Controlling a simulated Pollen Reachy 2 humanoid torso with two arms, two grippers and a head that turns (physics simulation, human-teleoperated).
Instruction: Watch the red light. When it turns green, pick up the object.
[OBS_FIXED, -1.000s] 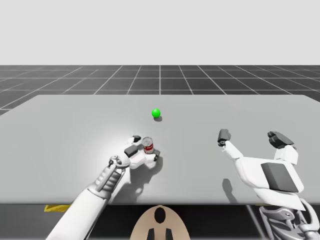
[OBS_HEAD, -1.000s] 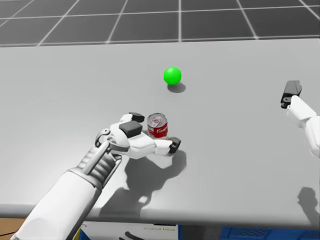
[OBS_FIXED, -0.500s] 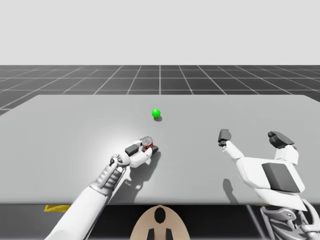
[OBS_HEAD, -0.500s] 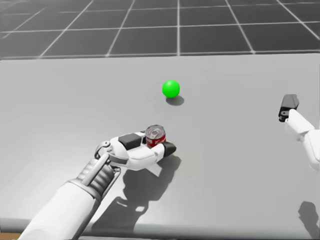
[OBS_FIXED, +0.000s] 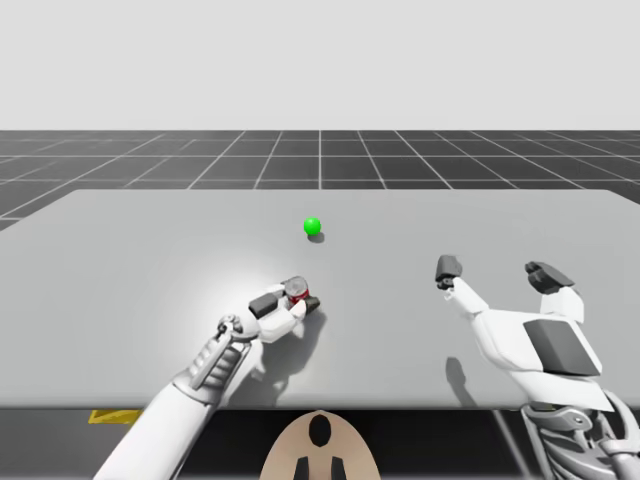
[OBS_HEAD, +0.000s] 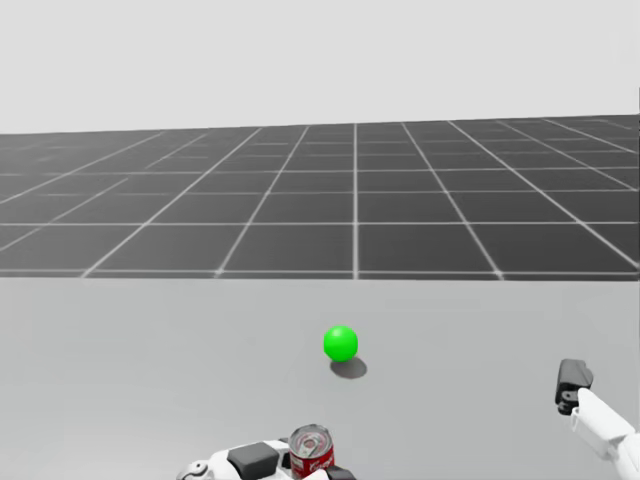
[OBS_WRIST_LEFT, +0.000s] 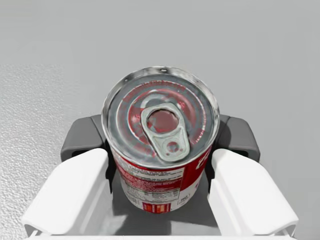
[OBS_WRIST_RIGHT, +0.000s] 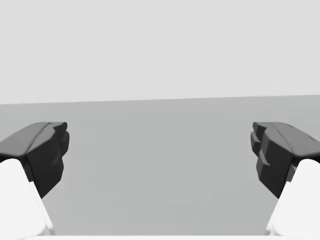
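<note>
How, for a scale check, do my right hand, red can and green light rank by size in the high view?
Largest: right hand.
Then red can and green light: near alike, light farther, so unranked.

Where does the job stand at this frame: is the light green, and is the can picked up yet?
Done: the light is green, so the go signal is given. In hand: my left gripper has its jaws pressed on both sides of the red can. Left: raising it; I cannot tell whether it is off the table yet. My right gripper hangs open, apart from the can.
</note>
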